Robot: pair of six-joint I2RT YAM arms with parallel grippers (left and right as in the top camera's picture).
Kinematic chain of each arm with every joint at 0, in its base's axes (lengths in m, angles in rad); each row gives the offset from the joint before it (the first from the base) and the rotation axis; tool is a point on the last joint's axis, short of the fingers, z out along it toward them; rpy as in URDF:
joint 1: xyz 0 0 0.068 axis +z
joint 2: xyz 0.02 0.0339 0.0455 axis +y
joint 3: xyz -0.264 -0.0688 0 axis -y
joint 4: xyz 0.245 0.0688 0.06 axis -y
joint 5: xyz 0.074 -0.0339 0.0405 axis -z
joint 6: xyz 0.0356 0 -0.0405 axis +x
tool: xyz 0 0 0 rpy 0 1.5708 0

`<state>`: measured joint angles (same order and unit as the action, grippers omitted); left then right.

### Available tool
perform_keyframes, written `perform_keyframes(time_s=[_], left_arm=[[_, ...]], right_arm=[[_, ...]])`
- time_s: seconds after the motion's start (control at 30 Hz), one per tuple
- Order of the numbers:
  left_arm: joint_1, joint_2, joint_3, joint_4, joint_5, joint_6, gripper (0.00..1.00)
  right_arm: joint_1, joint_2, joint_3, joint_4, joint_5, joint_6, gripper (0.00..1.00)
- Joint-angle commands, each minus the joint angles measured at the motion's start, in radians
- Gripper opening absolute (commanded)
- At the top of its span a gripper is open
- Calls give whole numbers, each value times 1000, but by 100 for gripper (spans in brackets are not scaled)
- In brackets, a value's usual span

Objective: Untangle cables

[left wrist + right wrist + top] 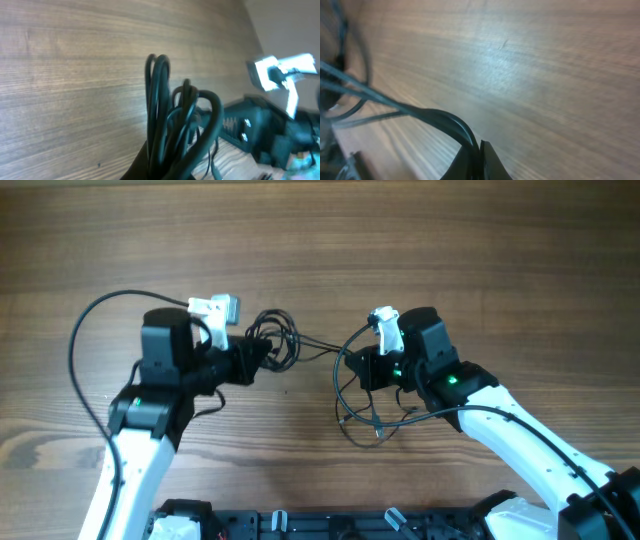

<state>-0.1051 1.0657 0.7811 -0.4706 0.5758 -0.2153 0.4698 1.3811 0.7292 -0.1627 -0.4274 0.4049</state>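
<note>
Both arms come in from the bottom edge of the overhead view and meet near the middle of the wooden table [320, 230]. The left arm [150, 405] rises from the lower left, then turns at the wrist so it points to the right. The left gripper [262, 355] is clamped on a bunch of the cables [277, 332] just left of centre. In the left wrist view, several dark loops stand up out of its closed fingers [137, 170] at the bottom of the frame.

The right arm [520, 435] slants up from the lower right corner, its wrist aimed to the left. The right gripper [362, 370] sits right of centre, pinched tight on a strand. Its wrist view shows the two fingertips [492, 162] pressed together with the cord bending out between them.

A couple of thin strands run nearly straight from the left bunch across to the right gripper. Looser loops lie on the wood just below the right gripper, toward lower centre.
</note>
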Motion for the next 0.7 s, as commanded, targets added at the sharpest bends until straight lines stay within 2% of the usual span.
perform_keyframes(time_s=[0.0, 0.03, 0.07, 0.1, 0.2, 0.23, 0.3, 0.37, 0.4, 0.5, 0.67], left_arm=[[35, -121, 3, -89, -78, 189, 4], [35, -128, 3, -123, -137, 190, 4], [35, -129, 3, -164, -211, 189, 4], [35, -126, 3, -195, -255, 189, 4], [35, -117, 3, -198, -200, 216, 4], [35, -115, 3, -194, -100, 320, 4], [35, -115, 3, -195, 58, 445, 4], [35, -114, 3, -195, 167, 500, 4], [35, -111, 3, -196, 217, 520, 4], [35, -92, 3, -197, 341, 531, 4], [21, -31, 3, -196, 400, 530, 4]], right_arm=[[-21, -5, -7, -6, 168, -13, 29], [-23, -15, -1, -3, 132, -13, 54], [-30, -33, 10, -4, 67, -36, 91], [-45, -61, 26, -3, -34, -97, 100], [-104, -124, 37, 58, -306, -209, 100], [-130, -131, 37, 98, -428, -261, 100], [-169, -120, 37, 142, -570, -328, 100], [-177, -88, 37, 202, -671, -334, 100], [-175, -55, 37, 273, -782, -330, 100], [-175, 64, 37, 497, -977, -204, 100], [-111, 232, 37, 771, -1043, 40, 100]])
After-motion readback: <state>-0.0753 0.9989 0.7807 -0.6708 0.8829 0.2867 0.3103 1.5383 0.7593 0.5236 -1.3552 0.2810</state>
